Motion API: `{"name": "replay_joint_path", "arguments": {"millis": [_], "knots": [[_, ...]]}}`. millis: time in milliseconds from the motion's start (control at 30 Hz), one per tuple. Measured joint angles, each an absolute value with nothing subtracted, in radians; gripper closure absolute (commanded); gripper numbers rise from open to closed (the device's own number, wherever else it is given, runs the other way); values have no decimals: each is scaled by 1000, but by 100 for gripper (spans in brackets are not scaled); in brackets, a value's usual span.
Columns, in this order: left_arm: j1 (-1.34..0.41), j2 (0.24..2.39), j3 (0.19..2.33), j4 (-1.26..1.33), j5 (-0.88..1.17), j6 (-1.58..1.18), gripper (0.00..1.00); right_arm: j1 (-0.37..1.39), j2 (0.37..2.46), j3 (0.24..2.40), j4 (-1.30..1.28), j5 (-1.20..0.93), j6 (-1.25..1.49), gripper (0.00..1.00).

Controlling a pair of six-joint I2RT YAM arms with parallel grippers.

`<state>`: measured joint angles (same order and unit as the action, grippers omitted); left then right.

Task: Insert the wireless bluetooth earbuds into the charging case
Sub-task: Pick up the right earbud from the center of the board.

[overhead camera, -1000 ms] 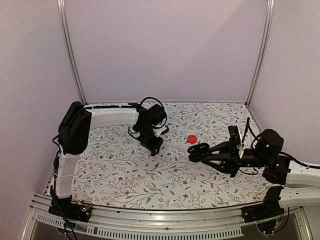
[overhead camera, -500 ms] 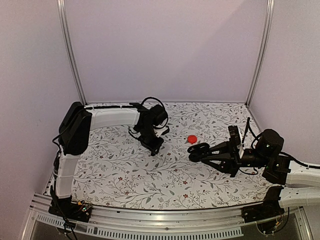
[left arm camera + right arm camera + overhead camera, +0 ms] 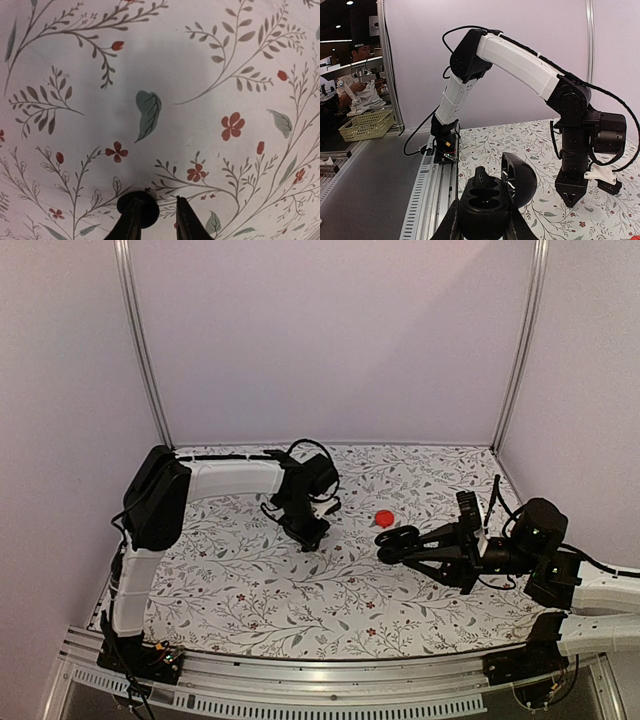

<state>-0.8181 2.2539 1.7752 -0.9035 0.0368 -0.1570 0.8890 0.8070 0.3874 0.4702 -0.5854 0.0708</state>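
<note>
Floral cloth (image 3: pixel 250 590); right gripper (image 3: pixel 484 227) pinches charging case (image 3: pixel 487 200), left gripper (image 3: pixel 159 220) narrowly spread (at earbud (image 3: pixel 138 209)).

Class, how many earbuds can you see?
1: an earbud on the table by the left gripper. Another may sit hidden in the open case held by the right gripper.

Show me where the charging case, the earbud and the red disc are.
charging case (image 3: pixel 485 217), right wrist view, lower half's front wall
earbud (image 3: pixel 149 210), left wrist view, its rounded body
red disc (image 3: pixel 383 517), top view, its centre
</note>
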Motion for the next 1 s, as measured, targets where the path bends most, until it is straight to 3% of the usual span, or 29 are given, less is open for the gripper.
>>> {"name": "replay_joint_path", "arguments": {"millis": [1000], "knots": [[-803,2235,1747,-904,-42,-162,85,889,807,387,470,-585,70,100]]}}
